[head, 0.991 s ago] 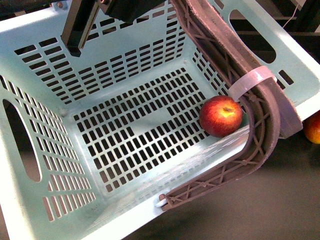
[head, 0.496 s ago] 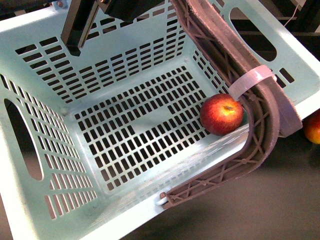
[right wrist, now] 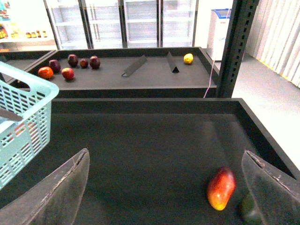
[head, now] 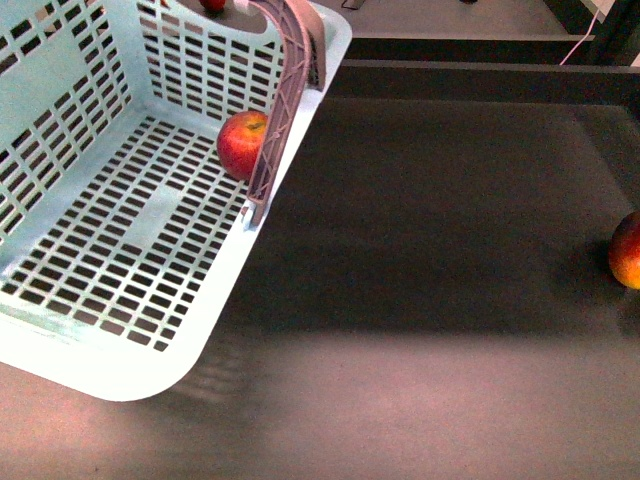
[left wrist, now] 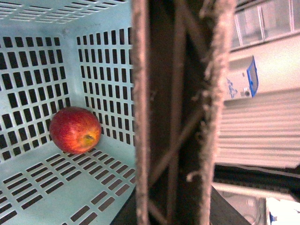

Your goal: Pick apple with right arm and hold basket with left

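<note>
1. Right wrist view: the right gripper (right wrist: 165,157) is nearest me. Its two fingers (right wrist: 61,197) are spread wide with nothing between them, over the dark table (right wrist: 154,140).
2. I count two apples at this table. The second apple (head: 627,250), red shading to yellow-orange, lies loose on the table at my far right, well apart from the basket.
3. There is one basket (head: 60,330), at my left. It is tipped so that I look onto its slotted floor, and its long rim runs away from me, slanting rightward.
4. The apple (head: 243,143) is deep red and sits on the basket floor in the far corner, where two walls meet. In the front view it is just behind the brownish handle (head: 285,90). It is round, so it has no clear long axis. Its stem dimple and yellowish patch face up and toward the handle.
5. In the left wrist view the handle fills the middle of the picture. The left gripper shows in no view, so I cannot tell its state.
6. Farthest back, a shelf (right wrist: 140,79) carries six reddish fruits (right wrist: 68,73), one yellow fruit (right wrist: 188,58) and two dark wedges (right wrist: 134,65).
</note>
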`<action>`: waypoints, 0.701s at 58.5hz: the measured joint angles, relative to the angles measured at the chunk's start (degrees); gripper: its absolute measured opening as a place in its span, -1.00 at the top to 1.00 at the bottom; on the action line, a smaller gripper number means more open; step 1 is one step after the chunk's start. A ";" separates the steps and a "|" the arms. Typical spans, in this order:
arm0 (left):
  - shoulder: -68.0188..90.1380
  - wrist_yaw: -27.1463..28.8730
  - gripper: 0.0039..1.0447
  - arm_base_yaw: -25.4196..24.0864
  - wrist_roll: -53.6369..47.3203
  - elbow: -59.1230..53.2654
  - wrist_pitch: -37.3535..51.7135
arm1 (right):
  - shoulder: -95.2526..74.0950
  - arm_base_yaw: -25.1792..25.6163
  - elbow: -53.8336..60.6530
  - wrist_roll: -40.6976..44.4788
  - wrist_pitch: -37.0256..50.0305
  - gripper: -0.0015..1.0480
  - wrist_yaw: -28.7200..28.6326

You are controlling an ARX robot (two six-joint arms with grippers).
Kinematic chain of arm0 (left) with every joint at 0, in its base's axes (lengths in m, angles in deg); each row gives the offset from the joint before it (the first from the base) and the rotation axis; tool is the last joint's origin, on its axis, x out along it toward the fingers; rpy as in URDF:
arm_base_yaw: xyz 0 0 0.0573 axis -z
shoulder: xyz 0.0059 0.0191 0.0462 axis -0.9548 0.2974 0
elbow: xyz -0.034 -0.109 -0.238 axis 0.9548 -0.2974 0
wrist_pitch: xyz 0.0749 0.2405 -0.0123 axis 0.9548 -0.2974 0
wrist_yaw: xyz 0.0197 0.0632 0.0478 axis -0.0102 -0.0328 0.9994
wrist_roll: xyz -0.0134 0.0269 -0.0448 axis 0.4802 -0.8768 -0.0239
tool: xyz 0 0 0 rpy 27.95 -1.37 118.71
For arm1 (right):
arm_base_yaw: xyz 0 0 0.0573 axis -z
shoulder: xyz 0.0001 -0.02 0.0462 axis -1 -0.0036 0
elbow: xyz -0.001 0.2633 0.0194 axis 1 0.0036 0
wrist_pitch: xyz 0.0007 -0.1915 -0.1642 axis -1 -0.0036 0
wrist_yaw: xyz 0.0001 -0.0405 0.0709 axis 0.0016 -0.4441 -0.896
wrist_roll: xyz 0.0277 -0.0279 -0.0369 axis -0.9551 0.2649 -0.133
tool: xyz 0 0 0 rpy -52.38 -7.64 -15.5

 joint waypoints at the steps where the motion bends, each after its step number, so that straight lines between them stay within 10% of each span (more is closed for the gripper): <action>1: 0.66 -0.59 0.90 -1.07 1.07 -0.02 0.07 | 0.02 0.00 0.00 0.02 0.00 -0.82 0.00; 41: 13.35 -9.86 0.90 -13.42 6.71 -1.88 4.70 | 0.02 0.00 0.00 0.00 0.00 -0.83 0.07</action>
